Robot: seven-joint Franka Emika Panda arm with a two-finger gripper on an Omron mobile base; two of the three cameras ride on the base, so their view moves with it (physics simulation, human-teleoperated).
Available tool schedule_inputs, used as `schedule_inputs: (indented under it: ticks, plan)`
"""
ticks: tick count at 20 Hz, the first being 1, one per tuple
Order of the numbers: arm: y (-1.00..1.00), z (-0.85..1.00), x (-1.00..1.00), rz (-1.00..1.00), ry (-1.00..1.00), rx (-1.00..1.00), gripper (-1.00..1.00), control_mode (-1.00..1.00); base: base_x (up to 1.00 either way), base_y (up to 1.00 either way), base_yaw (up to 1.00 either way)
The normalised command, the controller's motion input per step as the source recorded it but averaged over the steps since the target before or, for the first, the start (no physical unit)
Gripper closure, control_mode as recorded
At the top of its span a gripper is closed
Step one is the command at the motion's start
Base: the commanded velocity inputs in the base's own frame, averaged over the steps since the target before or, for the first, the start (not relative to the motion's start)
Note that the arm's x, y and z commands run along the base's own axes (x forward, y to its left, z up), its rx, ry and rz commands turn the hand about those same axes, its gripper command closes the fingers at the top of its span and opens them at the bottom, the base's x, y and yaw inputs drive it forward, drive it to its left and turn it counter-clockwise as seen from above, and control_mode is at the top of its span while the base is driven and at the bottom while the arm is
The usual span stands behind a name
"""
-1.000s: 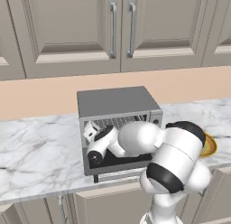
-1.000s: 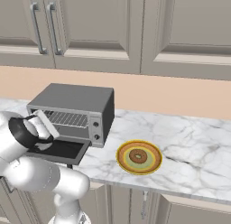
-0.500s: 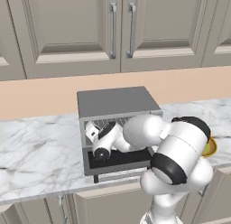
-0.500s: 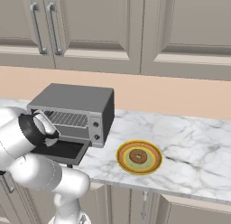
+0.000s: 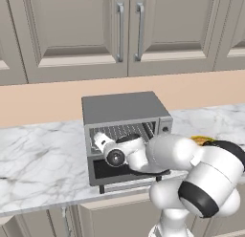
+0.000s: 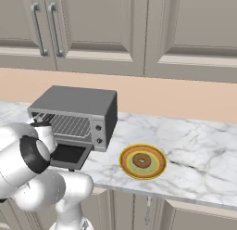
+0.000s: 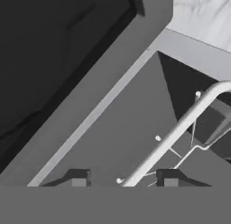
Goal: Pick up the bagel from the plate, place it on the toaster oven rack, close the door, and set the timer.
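Note:
The bagel [image 6: 141,160] lies on the plate [image 6: 126,165] on the counter, right of the toaster oven [image 6: 74,101]. The door [image 5: 129,170] hangs open and flat, its dark glass [image 7: 58,51] below my hand. The toaster oven rack [image 5: 125,131] sits in the cavity. Its silver front bar [image 7: 176,130] runs slantwise between my fingertips. My gripper [image 7: 125,180] is half closed around that bar, at the left of the oven's mouth. The arm hides most of the plate [image 5: 203,140] in the left base view.
Beige wall cabinets [image 5: 129,30] hang above the oven. The marble counter [image 6: 194,136] stretches to the right of the plate and to the left of the oven [image 5: 38,164]. The oven's knobs [image 6: 98,134] sit on its right front.
The jaws have narrowed from wide open to half closed around the rack's front bar. The arm's elbow has swung a little to the right while the hand stayed at the oven's mouth.

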Motion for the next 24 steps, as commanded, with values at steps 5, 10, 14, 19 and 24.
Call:
schedule_inputs:
  ticks: [5, 10, 14, 19, 24]
  plan:
    - [0.04, 0.0, -0.6, -0.05, 0.58, 0.0, 1.0, -1.0, 0.0, 0.0, 0.0]
    - [0.12, 0.0, -0.71, -0.11, 0.69, -0.03, 1.0, -1.0, 0.0, 0.0, 0.0]
    - [0.19, 0.01, -0.72, -0.13, 0.63, -0.11, 1.0, -1.0, 0.0, 0.0, 0.0]
    - [0.02, 0.34, -0.57, -0.15, 0.09, -0.1, -1.0, -1.0, 0.0, 0.0, 0.0]
    - [-0.26, 0.68, -0.51, -0.22, 0.0, -0.01, -1.0, -1.0, 0.0, 0.0, 0.0]
